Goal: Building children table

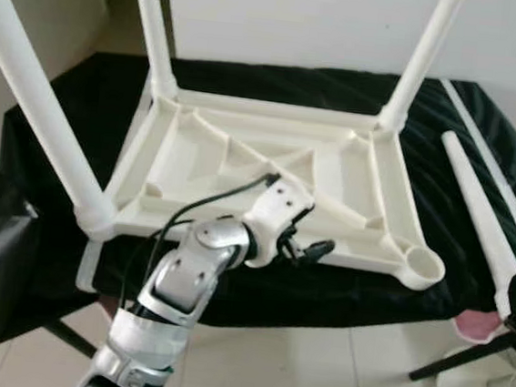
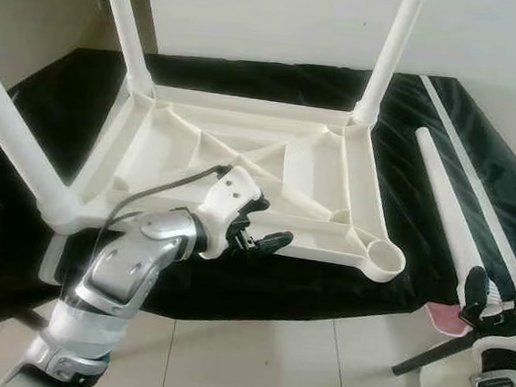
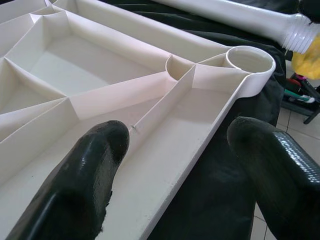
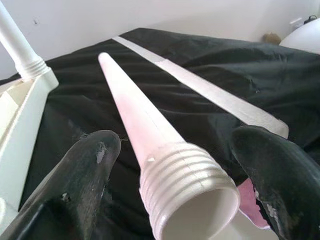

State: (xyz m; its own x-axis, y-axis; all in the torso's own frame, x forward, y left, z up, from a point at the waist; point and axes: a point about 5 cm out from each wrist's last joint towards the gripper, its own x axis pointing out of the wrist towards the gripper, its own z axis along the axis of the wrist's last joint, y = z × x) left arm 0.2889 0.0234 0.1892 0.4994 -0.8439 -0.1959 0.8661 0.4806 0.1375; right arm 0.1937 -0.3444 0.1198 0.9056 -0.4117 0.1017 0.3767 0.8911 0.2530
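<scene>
I read no brand or writing anywhere. My left gripper (image 1: 315, 250) hangs wide open over the near rim of the upturned white plastic tabletop (image 1: 269, 172), ribbed underneath, on black cloth (image 1: 53, 137). My right gripper (image 4: 180, 165), wide open, straddles the loose tapered leg (image 1: 480, 210) at its threaded end.

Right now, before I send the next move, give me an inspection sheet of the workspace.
Surface: black cloth over the work table.
Job's things: upside-down tabletop, three legs fitted, near-right socket empty; loose leg lying to its right.
Clutter: pink scrap, white strip.
Grippers: left gripper open at the tabletop's near edge; right gripper open around the loose leg's threaded end.
Cables: black cable on left arm.
Surroundings: white wall, tiled floor.
</scene>
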